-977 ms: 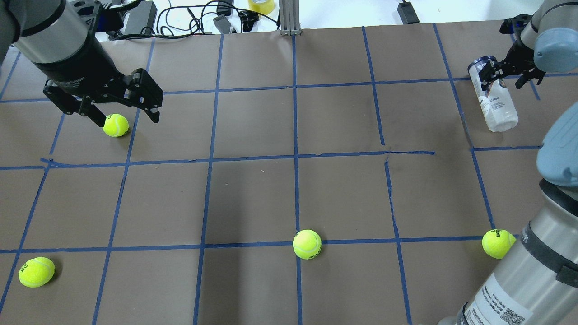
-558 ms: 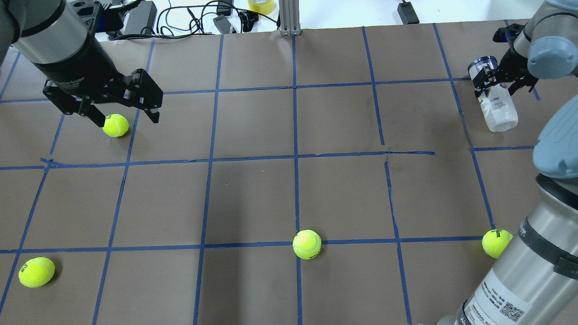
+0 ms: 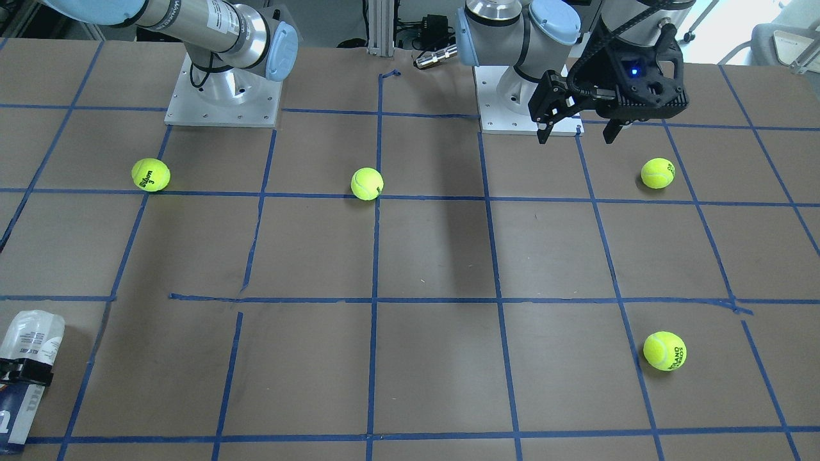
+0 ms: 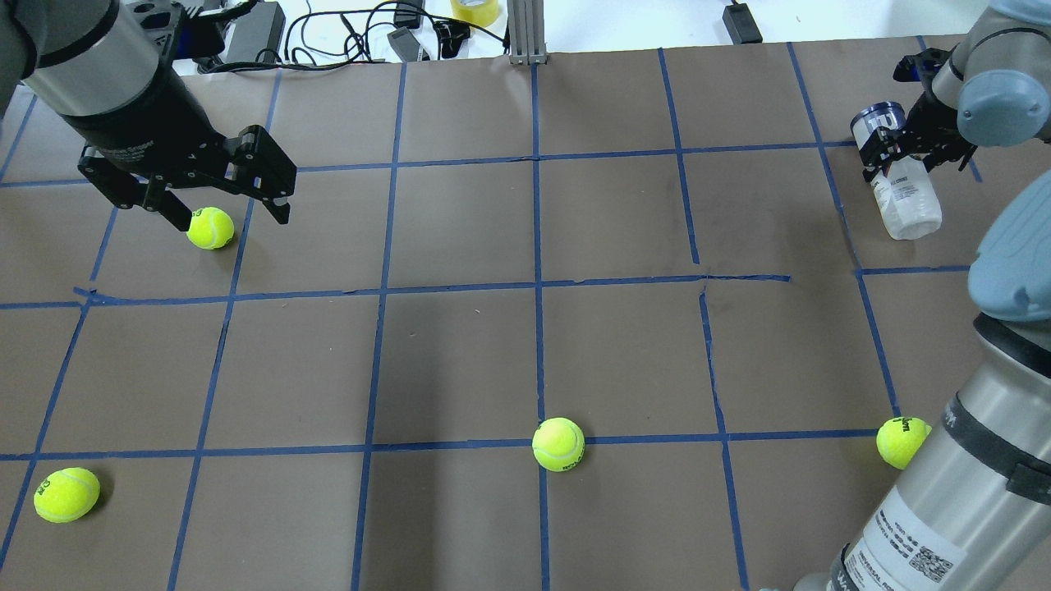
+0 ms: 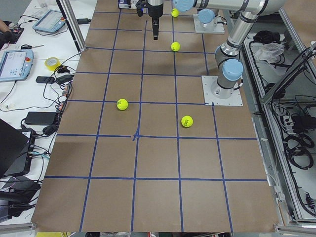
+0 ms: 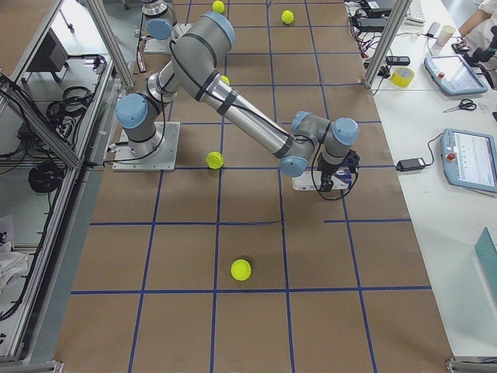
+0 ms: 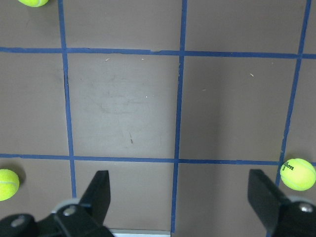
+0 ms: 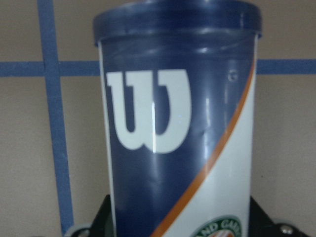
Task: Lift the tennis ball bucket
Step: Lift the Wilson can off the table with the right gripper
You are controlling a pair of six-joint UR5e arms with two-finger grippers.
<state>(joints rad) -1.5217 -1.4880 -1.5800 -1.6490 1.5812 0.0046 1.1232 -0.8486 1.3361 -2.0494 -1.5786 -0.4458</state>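
Over at the far right corner of the counter (image 4: 624, 345), the right end effector (image 4: 910, 154) has its two fingers closing around the sides of the tennis ball can (image 4: 910, 203), just below the navy end with the white "W". The can lies flat, navy end toward the far edge, clear end pointing back toward the robot. That clear end is touching the brown paper. The right wrist camera has the can (image 8: 177, 138) filling its view, lying between the two fingers, with a blue tape line (image 8: 49, 123) behind it. On the other side, the left end effector (image 4: 230, 215) hangs above the counter with its fingers spread wide and nothing between them, and a tennis ball (image 4: 210, 227) lies on the paper just below. Three more tennis balls (image 4: 558, 444) are scattered along the near row of squares, well apart from the can.
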